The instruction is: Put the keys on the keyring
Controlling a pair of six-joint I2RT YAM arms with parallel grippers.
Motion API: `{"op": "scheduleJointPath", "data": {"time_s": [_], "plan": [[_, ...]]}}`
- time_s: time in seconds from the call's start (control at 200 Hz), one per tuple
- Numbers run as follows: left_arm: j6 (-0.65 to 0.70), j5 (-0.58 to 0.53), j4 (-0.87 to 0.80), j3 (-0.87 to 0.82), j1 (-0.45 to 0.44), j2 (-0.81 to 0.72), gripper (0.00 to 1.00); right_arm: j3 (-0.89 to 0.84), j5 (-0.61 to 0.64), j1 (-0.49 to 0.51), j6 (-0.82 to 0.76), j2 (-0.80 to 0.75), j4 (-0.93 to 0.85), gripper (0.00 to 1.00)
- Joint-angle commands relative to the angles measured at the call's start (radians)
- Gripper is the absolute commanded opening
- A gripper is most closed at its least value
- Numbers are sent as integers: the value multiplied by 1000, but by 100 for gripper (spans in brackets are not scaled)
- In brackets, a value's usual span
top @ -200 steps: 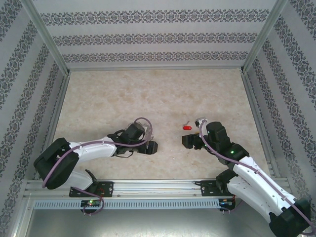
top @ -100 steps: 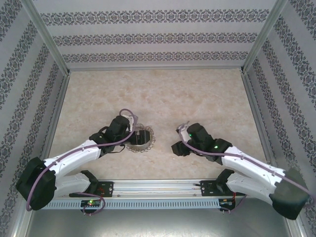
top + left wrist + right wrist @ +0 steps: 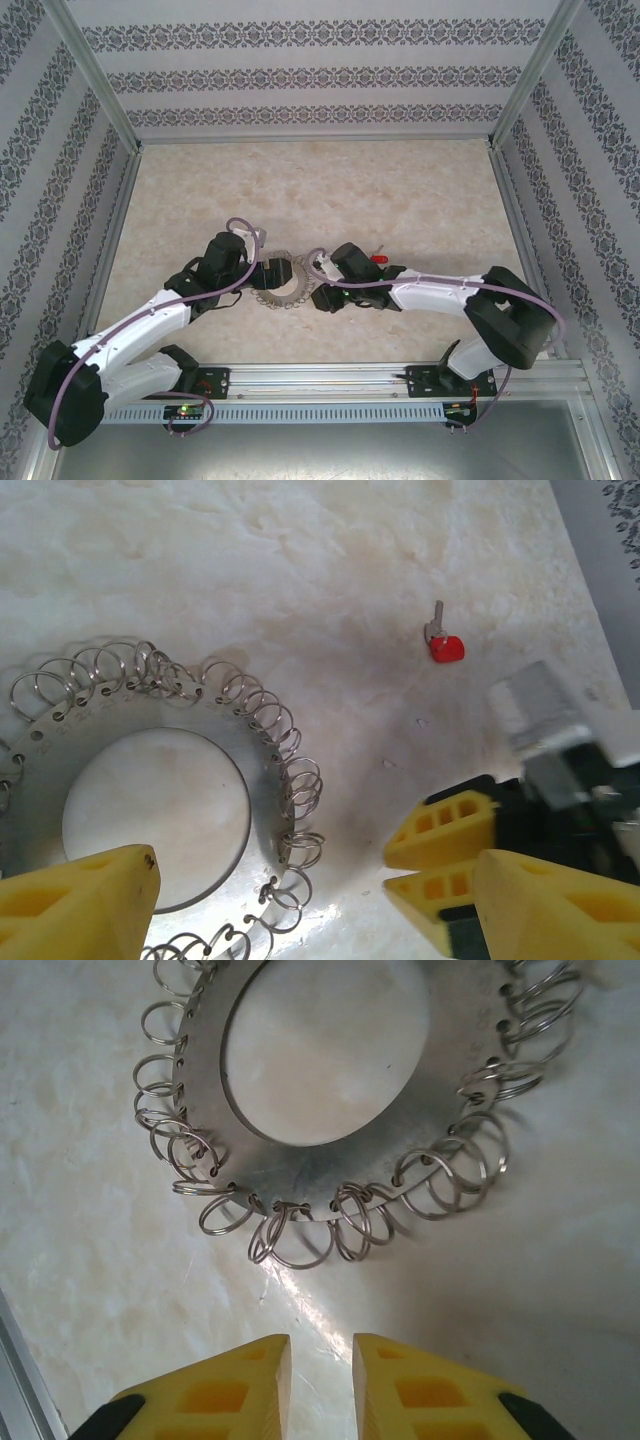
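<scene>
The keyring [image 3: 285, 291] is a flat metal disc with a round hole, rimmed by many small wire rings, and it lies on the table. My left gripper [image 3: 271, 270] hovers over it, open wide; in the left wrist view its jaws [image 3: 315, 880] straddle the right part of the keyring [image 3: 120, 708]. My right gripper [image 3: 323, 296] sits just right of the ring, jaws slightly apart with nothing between them. The right wrist view has this gripper [image 3: 320, 1355] pointing at the keyring's [image 3: 310, 1175] near rim. The red-headed key [image 3: 380, 259] lies alone on the table [image 3: 446, 647].
Patterned walls [image 3: 40, 200] and aluminium posts [image 3: 95, 70] box in the marble table [image 3: 320, 190]. A metal rail [image 3: 320, 378] runs along the near edge. The right gripper's yellow fingers [image 3: 450, 830] show close beside the left gripper's right finger.
The right gripper swung left, away from the red key, up to the keyring's right side. The left gripper drew back leftward, uncovering the keyring. The red key stayed put.
</scene>
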Motion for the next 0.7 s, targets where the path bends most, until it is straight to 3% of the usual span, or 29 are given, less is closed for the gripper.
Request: {"op": "scheduleJointPath", "data": {"time_s": [0.0,0.515,0.694], "plan": [[44,20,12,-10,11,0,82,29,-53,14,30,27,78,22],[59,33,37,-18,12,24,82,98,-27,14,43,146,55,25],[64,33,39,-19,12,28,82,97,13,15,37,134,20,33]]}}
